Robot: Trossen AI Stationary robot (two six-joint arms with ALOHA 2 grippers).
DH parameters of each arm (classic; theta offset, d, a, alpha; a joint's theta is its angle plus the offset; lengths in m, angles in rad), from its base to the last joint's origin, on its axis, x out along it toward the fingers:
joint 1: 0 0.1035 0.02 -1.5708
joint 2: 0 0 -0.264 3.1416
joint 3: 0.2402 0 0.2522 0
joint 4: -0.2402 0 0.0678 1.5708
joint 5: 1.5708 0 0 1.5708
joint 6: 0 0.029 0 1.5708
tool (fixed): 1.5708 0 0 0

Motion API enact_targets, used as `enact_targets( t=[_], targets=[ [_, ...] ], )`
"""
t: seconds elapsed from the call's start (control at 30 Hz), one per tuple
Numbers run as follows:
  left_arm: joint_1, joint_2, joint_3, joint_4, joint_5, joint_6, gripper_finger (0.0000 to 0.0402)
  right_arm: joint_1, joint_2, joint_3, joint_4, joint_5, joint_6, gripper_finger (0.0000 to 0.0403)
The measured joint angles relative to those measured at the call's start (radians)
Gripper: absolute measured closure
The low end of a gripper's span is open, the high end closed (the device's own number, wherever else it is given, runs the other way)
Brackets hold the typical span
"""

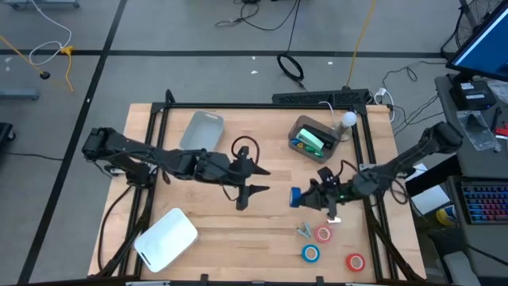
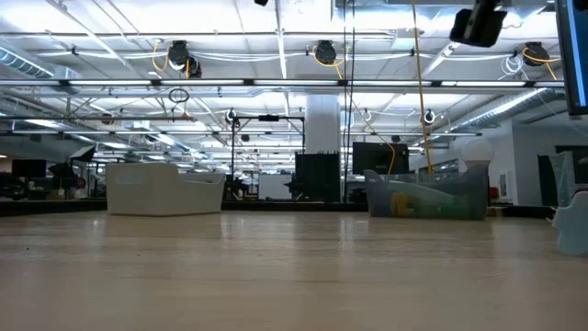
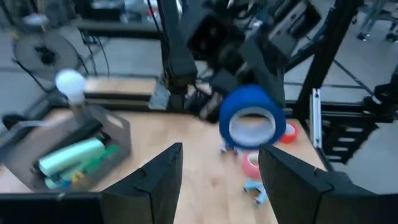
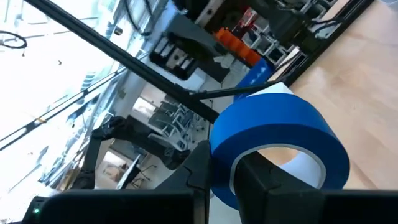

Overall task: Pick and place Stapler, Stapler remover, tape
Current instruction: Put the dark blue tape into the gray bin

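Note:
A blue tape roll [image 1: 295, 196] hangs above the table's middle right, with my right gripper [image 1: 305, 196] shut on it. The roll [image 3: 252, 118] also shows in the left wrist view, its hollow turned toward my left gripper [image 1: 252, 179]. That gripper stands open over the table's middle, apart from the roll. Two red rolls [image 1: 322, 233] [image 1: 355, 261] and another blue roll [image 1: 310, 253] lie flat near the front right. A small metal stapler remover [image 1: 305, 230] lies beside them. A green stapler [image 1: 311, 141] rests in a grey tray [image 1: 300, 127]. My right gripper pinches the blue roll's wall [image 4: 221, 163], one finger [image 4: 264, 180] inside the hollow and the other [image 4: 194, 171] outside on the blue band. The fingers come about level from the table's right side. The roll is lifted clear of the table.
An empty grey tray [image 1: 201, 131] sits at the back, left of centre. A white container [image 1: 167, 237] lies at the front left. A black frame [image 1: 262, 106] runs along the table's edges. There is bare wood between the two grippers and the front edge.

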State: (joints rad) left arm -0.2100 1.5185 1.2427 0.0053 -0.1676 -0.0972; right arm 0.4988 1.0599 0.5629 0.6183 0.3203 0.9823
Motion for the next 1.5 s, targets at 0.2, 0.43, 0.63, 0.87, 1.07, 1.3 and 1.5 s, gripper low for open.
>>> enact_targets(
  t=[0.2,0.43,0.63,0.87,1.07,1.3,1.5],
  targets=[
    [-0.03,0.024,0.0,0.043,-0.096,0.089,0.019,-0.053,0.071,0.0,0.162,-0.105,0.004,0.0372],
    [-0.05,0.112,0.0,0.149,-0.136,0.168,0.019,-0.093,0.108,0.0,0.225,-0.142,0.04,0.0372],
    [-0.048,0.133,0.0,0.182,-0.15,0.173,0.019,-0.094,0.117,0.0,0.214,-0.141,0.059,0.0372],
    [-0.046,0.132,0.0,0.183,-0.15,0.185,0.019,-0.135,0.117,0.0,0.199,-0.141,0.076,0.0372],
    [-0.04,0.132,0.0,0.178,-0.153,0.191,0.019,-0.167,0.117,0.0,0.197,-0.163,0.082,0.0372],
    [-0.017,0.132,0.0,0.179,-0.156,0.191,0.019,-0.172,0.144,0.0,0.218,-0.166,0.111,0.0372],
    [-0.015,0.139,0.0,0.176,-0.148,0.191,0.019,-0.19,0.185,-0.001,0.29,-0.197,0.12,0.0372]
  ],
)
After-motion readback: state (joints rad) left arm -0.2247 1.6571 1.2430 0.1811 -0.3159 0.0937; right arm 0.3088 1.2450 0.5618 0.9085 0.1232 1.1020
